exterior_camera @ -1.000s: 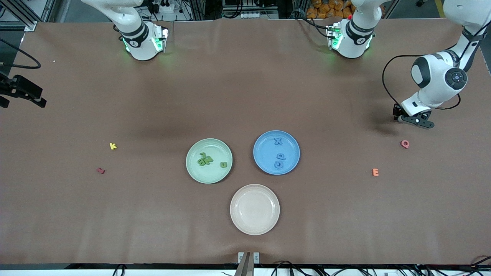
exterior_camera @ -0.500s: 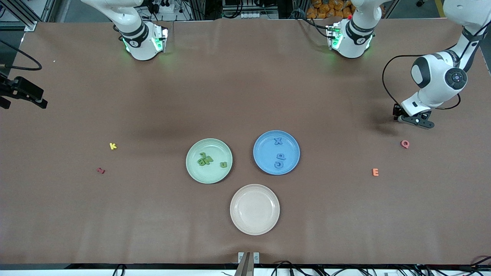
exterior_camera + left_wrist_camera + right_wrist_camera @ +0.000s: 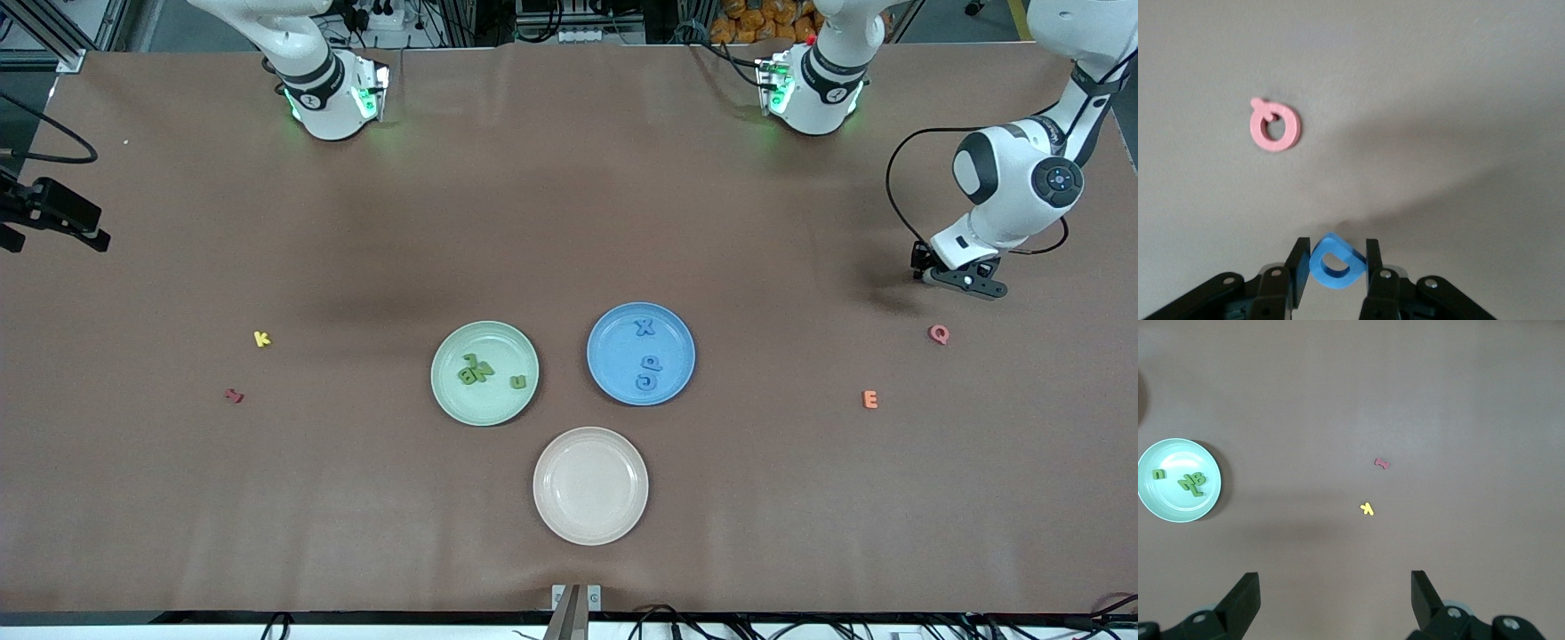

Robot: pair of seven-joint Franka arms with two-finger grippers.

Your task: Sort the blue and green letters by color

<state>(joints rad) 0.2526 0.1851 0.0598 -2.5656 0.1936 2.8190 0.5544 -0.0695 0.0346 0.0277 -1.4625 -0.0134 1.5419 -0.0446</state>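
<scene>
Front view: three plates sit mid-surface. Green plate (image 3: 484, 372) carries four green letters (image 3: 477, 370), three bunched together and one apart toward the blue plate. Blue plate (image 3: 640, 353), beside it toward the left arm's end, carries three blue letters: X (image 3: 645, 327) at its 12 o'clock, P (image 3: 652, 363) near centre, G (image 3: 645, 382) at 6 o'clock. A bare cream plate (image 3: 590, 485) lies nearer the camera than both.

Left claw (image 3: 957, 276) is low over the surface at the left arm's end. In the left wrist view its fingers (image 3: 1297, 272) are pinched partway on a blue D (image 3: 1334, 263), the fourth blue letter, held on edge between them. On the front view's clock, the pink Q (image 3: 938, 333) lies just off the claw at about 6 o'clock, with an orange E (image 3: 870, 399) nearer the camera.

Right claw (image 3: 1335, 597) waits high up with its fingers spread wide and nothing between them. Its wrist view looks down on the green plate, a yellow K (image 3: 1367, 509) and a dark red letter (image 3: 1381, 463) out on the surface.

Step in hand, as I read it: the last blue letter is gripped and green looks done. The next move calls for lifting clear of the Q, carrying to the blue plate and letting go over a bare patch, say its 9 o'clock, so the D doesn't land on the others.
</scene>
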